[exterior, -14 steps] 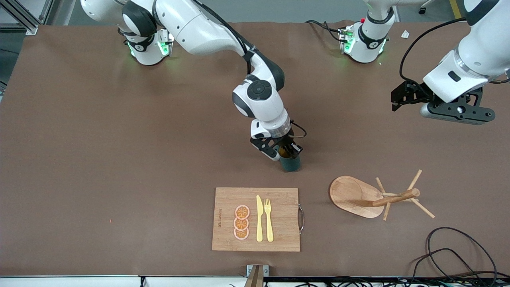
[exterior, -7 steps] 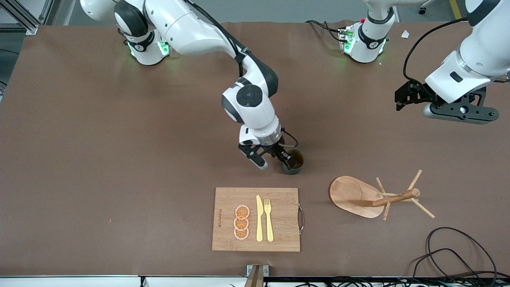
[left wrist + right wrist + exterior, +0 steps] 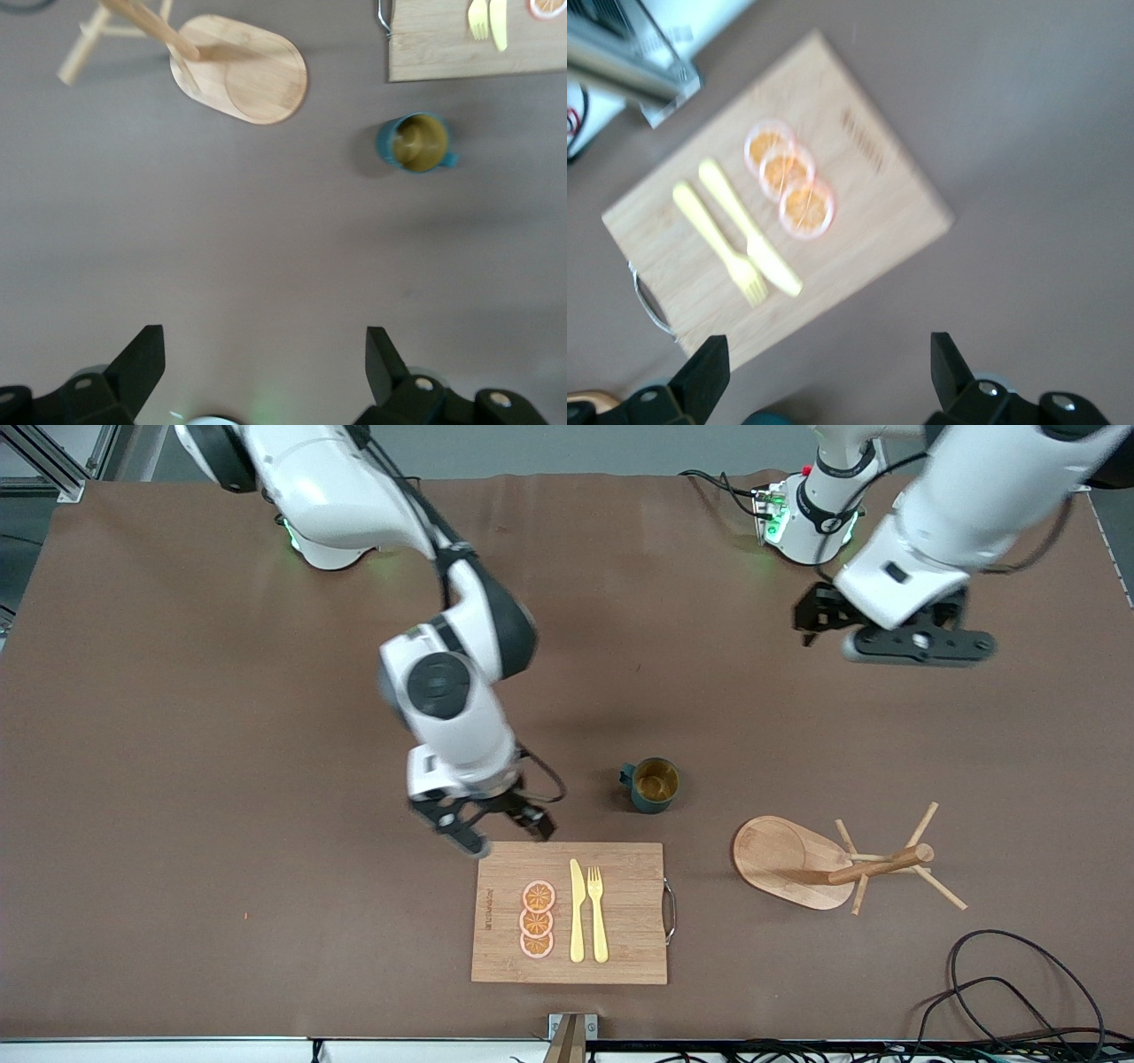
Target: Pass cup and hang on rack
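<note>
Roughly midway: cup (image 3: 656, 784) set upright on the table near rack (image 3: 828, 859), right gripper (image 3: 496, 831) spread and empty over cutting board's (image 3: 620, 903) edge, left gripper (image 3: 886, 633) spread over bare table, pickup and hanging left.

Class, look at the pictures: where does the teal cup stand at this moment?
The cup stands upright on the table, free of both claws, just farther from the front camera than the cutting board and beside the rack.
</note>
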Motion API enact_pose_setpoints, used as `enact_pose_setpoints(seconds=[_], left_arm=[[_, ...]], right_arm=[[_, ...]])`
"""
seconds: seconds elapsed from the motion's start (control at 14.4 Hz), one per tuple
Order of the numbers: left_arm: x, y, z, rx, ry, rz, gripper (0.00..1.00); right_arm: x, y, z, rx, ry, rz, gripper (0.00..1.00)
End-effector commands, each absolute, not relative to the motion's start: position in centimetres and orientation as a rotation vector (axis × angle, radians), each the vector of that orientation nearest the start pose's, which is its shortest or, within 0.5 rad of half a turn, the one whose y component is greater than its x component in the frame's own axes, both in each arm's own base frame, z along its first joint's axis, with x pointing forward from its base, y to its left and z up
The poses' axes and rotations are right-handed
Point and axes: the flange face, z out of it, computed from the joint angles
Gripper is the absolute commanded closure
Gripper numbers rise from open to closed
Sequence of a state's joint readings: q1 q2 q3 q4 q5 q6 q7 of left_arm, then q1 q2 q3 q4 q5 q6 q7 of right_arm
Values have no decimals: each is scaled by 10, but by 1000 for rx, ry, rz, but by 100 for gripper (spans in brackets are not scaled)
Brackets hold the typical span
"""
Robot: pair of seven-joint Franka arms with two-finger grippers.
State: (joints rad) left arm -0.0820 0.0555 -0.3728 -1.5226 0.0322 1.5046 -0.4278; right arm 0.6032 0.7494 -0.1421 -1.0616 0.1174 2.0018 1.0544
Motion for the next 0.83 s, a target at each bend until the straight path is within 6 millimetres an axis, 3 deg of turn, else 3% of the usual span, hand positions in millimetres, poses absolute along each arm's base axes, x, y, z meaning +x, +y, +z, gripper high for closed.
enact_pose_setpoints(seconds=[0.0,0.14,0.28,0.35,0.42,0.62,0.76], left_arm=[[489,-285,609,-3070,-90,96,0],[471,-320,599,-3032,-140,80,0],[446,-361,585,-2908,-61,-45,0],[436,-373,576,-2883,-142,-70,0],[430,-383,572,-2873,-298,-101,0],[407,-438,541,-2812,-583,-240,0],[397,-476,511,-2779,-539,-377,0]], right_arm=[[685,306,453,-2947,696,-141,0],[701,243,470,-3008,522,-138,0],[709,185,484,-3028,402,-159,0],[708,160,490,-3038,345,-162,0],[706,132,502,-3041,306,-178,0],[688,65,526,-3049,279,-185,0],[665,31,540,-3053,214,-180,0]])
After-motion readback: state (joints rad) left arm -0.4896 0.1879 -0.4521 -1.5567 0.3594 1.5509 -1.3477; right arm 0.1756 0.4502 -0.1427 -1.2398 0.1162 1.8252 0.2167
